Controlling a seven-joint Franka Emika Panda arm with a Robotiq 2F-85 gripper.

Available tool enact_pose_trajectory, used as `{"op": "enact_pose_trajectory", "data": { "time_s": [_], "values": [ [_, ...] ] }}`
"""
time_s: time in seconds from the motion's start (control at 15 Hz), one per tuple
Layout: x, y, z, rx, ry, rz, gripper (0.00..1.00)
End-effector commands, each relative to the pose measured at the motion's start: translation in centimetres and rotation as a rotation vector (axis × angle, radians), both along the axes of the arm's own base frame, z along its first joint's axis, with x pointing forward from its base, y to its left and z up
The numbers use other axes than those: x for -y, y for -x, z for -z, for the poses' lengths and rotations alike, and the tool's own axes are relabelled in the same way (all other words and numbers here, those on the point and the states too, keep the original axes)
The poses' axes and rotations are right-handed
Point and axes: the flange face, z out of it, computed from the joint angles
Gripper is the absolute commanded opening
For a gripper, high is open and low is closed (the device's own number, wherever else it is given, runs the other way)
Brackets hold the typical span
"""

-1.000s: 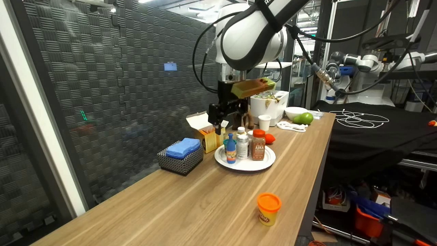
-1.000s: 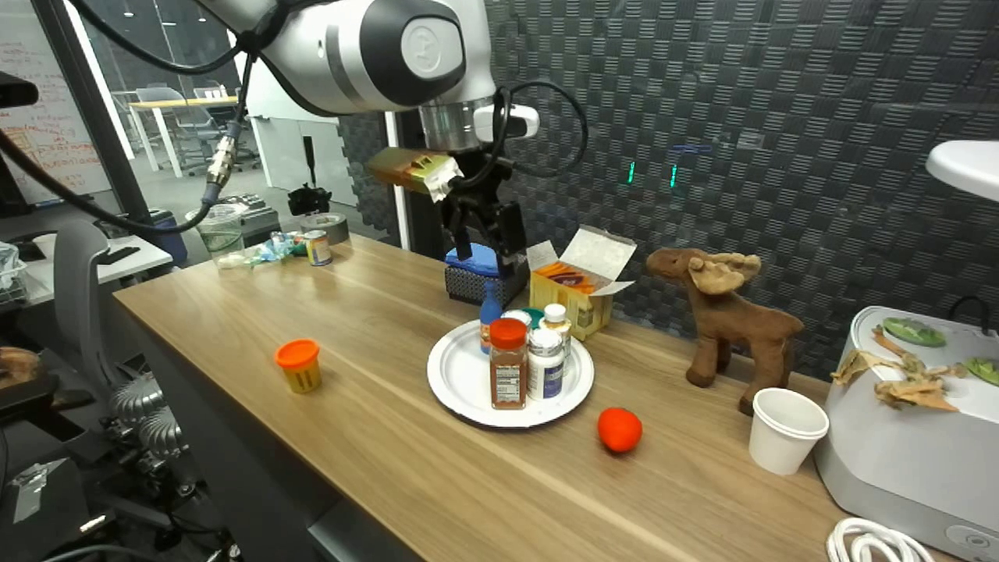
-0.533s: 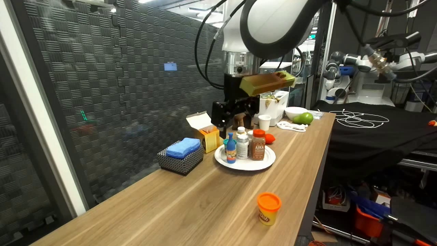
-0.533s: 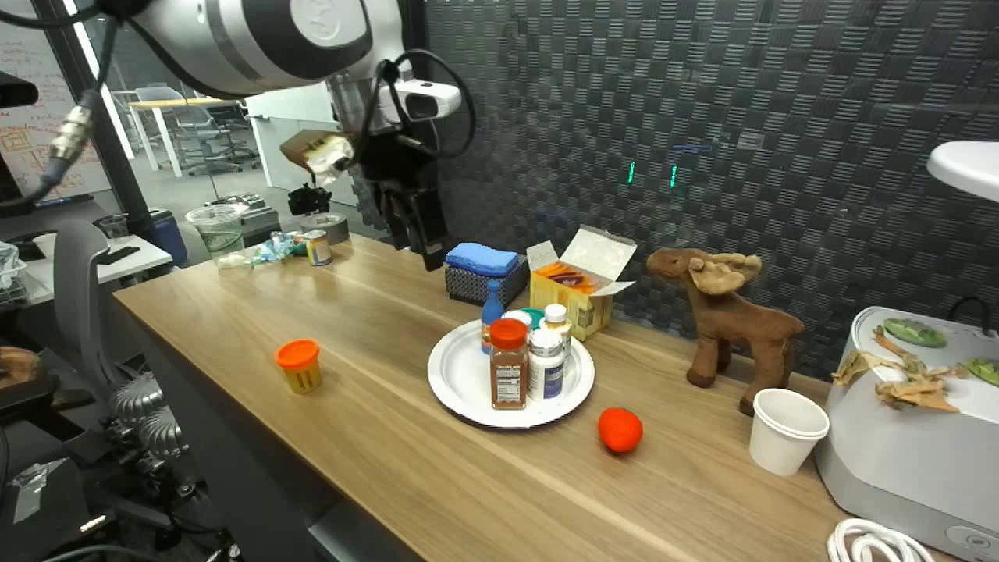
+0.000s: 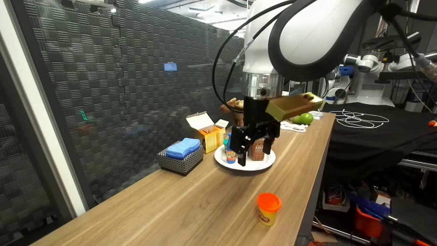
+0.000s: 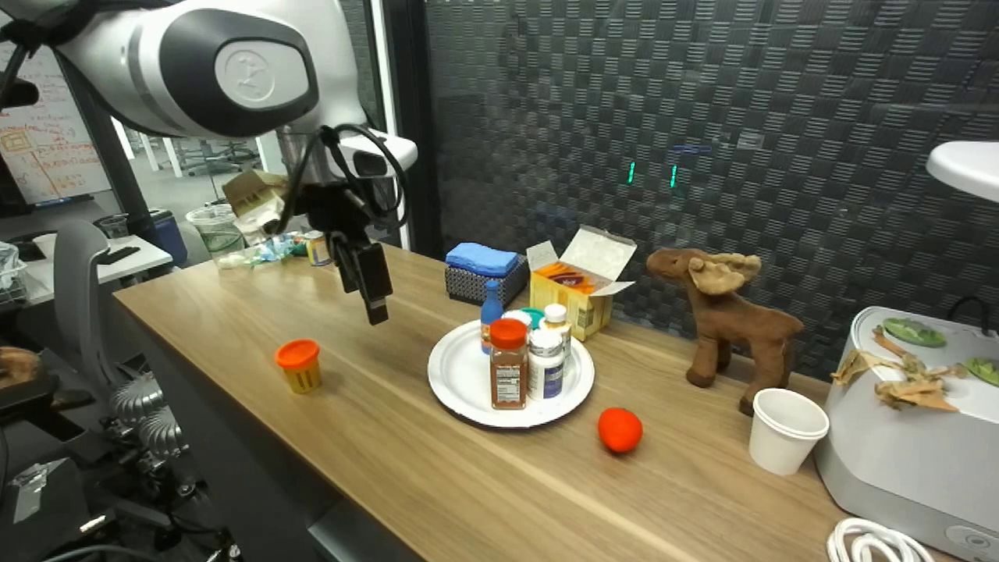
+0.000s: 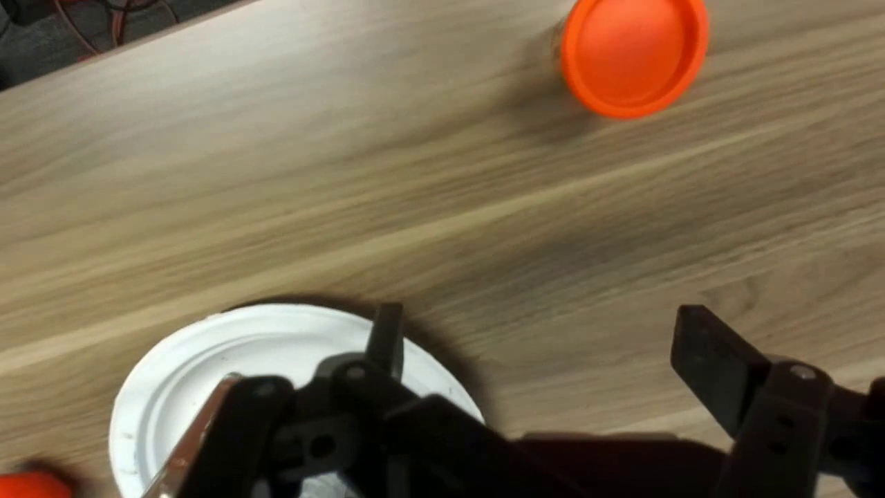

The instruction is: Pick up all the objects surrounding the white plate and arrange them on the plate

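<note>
Gripper [image 7: 538,328] agape in wrist view, white plate [image 7: 276,346] partly behind, orange tub [image 7: 632,52] cropped.

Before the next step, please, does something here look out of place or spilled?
Two things. The orange-lidded tub stands alone on the wooden table, off the white plate where other containers stand grouped. In an exterior view, brown, dried-looking leaves lie untidily on the white appliance. I see no spill.
</note>
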Motion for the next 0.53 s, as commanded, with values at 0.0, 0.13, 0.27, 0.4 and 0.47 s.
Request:
{"op": "enact_pose_trajectory", "data": {
  "time_s": [0.0,0.13,0.27,0.4,0.47],
  "values": [
    [-0.6,0.5,1.7,-0.038,-0.063,-0.068,1.0],
    [-1.1,0.9,2.8,-0.074,-0.092,-0.104,1.0],
    [-1.4,1.5,3.6,-0.101,-0.097,-0.123,1.0],
    [-1.5,2.3,4.2,-0.116,-0.085,-0.129,1.0],
    [-1.7,2.8,4.3,-0.121,-0.085,-0.132,1.0]
  ]
}}
